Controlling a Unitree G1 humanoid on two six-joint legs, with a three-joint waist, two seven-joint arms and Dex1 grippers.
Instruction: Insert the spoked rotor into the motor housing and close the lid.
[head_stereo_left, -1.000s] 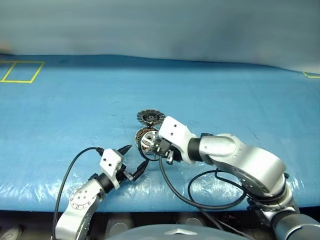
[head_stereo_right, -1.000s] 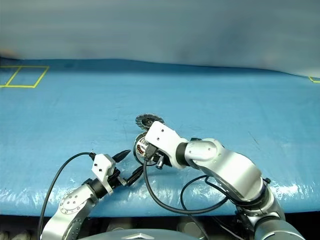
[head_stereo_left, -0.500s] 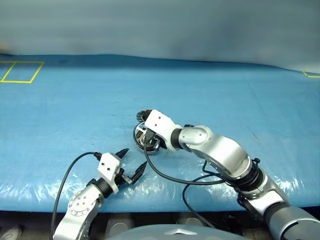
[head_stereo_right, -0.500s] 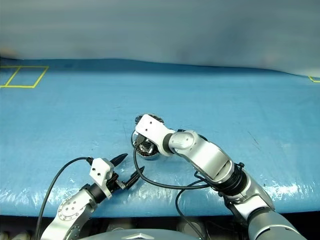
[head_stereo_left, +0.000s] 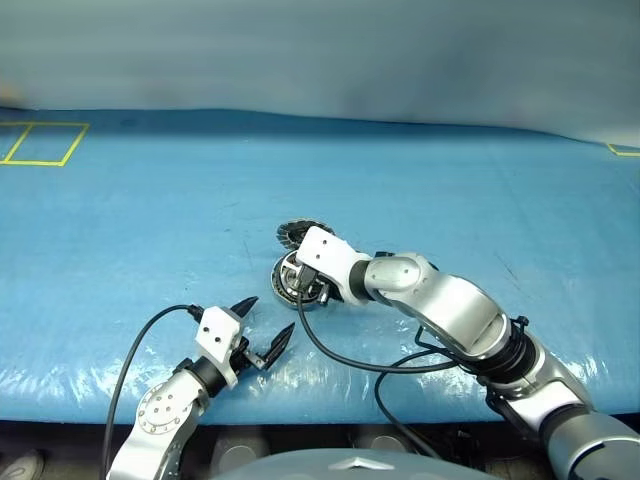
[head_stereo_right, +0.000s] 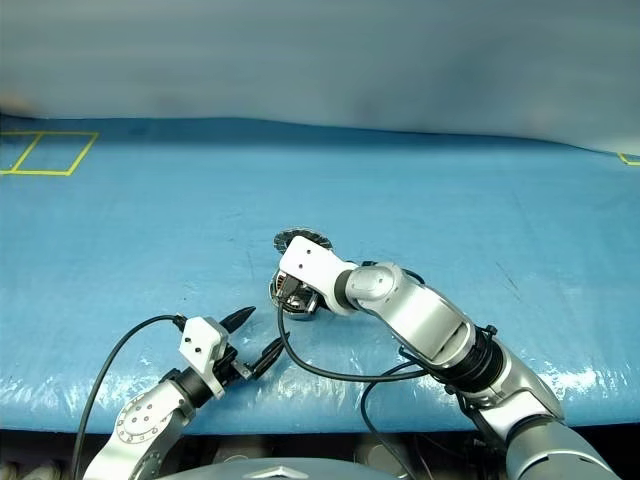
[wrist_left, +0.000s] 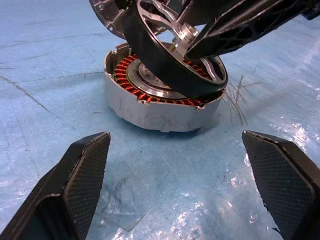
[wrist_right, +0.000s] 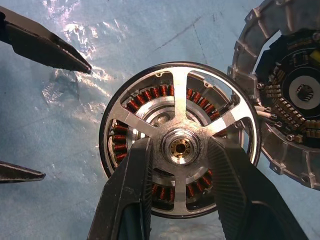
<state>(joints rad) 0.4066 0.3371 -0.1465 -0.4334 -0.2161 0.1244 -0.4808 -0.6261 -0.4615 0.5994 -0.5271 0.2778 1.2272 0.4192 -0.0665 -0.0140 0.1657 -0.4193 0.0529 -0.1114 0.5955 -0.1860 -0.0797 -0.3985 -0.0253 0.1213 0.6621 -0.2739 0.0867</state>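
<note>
The spoked rotor (wrist_right: 176, 95), a silver ring with spokes, is pinched at its hub by my right gripper (wrist_right: 181, 148), which is shut on it. It hangs tilted right over the motor housing (wrist_left: 160, 119), a grey puck with copper windings. The rotor's lower edge reaches the windings; I cannot tell if they touch. The lid (wrist_right: 290, 107) lies beside the housing, just behind it on the table (head_stereo_left: 298, 231), silver segments up. My left gripper (head_stereo_left: 269, 315) stands open a short way in front of the housing, its fingers (wrist_left: 82, 172) spread wide with nothing between them.
A blue cover (head_stereo_left: 150, 220) spans the table. Yellow tape marks sit at the far left (head_stereo_left: 40, 143) and far right (head_stereo_left: 625, 150). Black cables (head_stereo_left: 400, 365) loop from both arms near the table's front edge.
My right arm has dropped and reached forward, carrying the rotor down onto the housing. The left gripper has stayed open in about the same spot.
</note>
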